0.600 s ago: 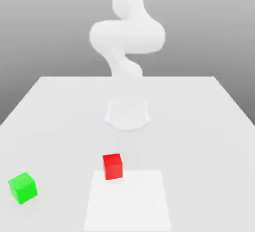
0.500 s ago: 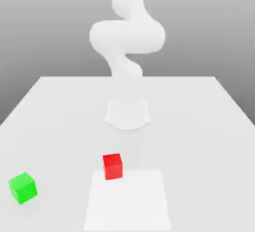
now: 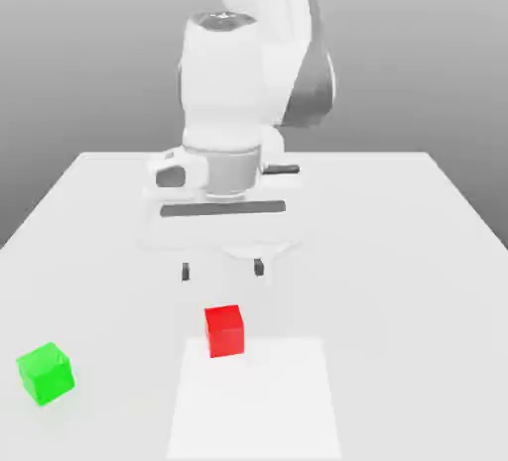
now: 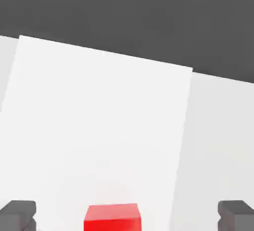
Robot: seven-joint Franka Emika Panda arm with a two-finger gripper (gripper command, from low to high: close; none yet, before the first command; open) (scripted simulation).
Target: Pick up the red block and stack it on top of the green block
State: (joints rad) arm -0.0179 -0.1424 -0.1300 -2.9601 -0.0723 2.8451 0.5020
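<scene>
The red block (image 3: 225, 330) rests on the white table, at the far edge of a brighter white patch (image 3: 255, 400). Toward the exterior view's left and nearer the front sits the green block (image 3: 45, 373), apart from the red one. My gripper (image 3: 221, 271) hangs open above the table, just behind the red block, its two dark fingertips (image 3: 186, 272) spread wide with nothing between them. In the hand view the red block (image 4: 112, 218) lies between the two dark fingertips (image 4: 18, 214), touching neither.
The white table (image 3: 417, 251) stretches wide to both sides. The arm's white body (image 3: 238, 82) rises behind the gripper. The brighter patch (image 4: 99, 125) spreads out past the red block in the hand view.
The arm has swung forward and down: the gripper, earlier unseen, now hangs open just behind the red block. Both blocks stay where they were.
</scene>
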